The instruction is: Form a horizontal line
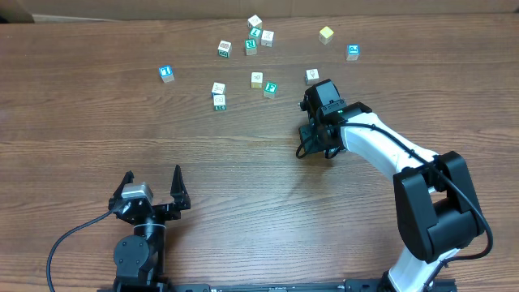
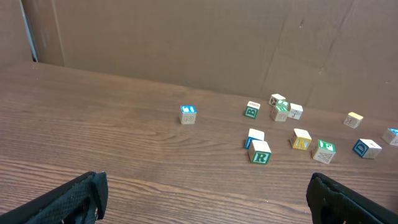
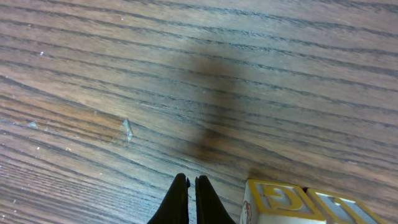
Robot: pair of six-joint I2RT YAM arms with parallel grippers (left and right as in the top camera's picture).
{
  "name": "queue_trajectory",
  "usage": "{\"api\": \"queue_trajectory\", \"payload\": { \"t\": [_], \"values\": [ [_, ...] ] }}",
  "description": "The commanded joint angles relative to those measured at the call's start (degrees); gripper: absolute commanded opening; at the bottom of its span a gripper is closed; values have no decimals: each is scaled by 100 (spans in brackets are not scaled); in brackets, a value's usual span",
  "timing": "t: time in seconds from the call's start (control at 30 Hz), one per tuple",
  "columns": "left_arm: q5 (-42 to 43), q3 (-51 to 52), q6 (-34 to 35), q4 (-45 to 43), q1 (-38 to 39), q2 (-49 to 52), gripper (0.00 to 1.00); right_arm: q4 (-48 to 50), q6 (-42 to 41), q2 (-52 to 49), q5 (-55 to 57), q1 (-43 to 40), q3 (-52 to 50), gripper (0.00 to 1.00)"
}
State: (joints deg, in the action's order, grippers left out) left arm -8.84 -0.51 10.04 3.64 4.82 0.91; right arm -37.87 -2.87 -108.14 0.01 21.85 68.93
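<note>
Right gripper (image 3: 189, 198) first: its two fingers are pressed flat together with nothing pinched between them, tips low over the bare wood. Just to the right of those tips is the horizontal line (image 3: 277, 200), or at least the bit of it you can see: two cream cubes with letters on top, touching side by side and cut off by the bottom edge of the right wrist view. There looks to be a sliver of gap between cube and finger. I can't tell how many more cubes sit in that row, because from overhead the right arm (image 1: 381, 142) covers the spot.

The left gripper (image 1: 152, 173) is wide open and holds nothing. It sits near the front edge of the table (image 1: 81, 138), well apart from everything else.

Farther out, loose cubes are scattered across the far half of the table. There's a blue one (image 1: 166, 73) off on its own to the left, a yellow one (image 1: 326, 34) toward the back right, and a tight little cluster (image 1: 255, 34) at the back middle. A few more singles lie between that cluster and the right arm.
</note>
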Motion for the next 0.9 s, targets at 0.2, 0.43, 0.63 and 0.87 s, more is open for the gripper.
{"api": "queue_trajectory", "payload": {
  "t": [0.2, 0.43, 0.63, 0.87],
  "values": [
    [-13, 22, -125, -2, -31, -59, 100, -35, -767, 136, 505, 15, -31, 4],
    [-13, 22, -125, -2, -31, -59, 100, -46, -820, 136, 557, 15, -31, 4],
    [-13, 22, -125, -2, -31, -59, 99, -85, -1088, 136, 776, 15, -31, 4],
    [-13, 22, -125, -2, -31, -59, 100, -85, -1088, 136, 793, 15, -31, 4]
  ]
}}
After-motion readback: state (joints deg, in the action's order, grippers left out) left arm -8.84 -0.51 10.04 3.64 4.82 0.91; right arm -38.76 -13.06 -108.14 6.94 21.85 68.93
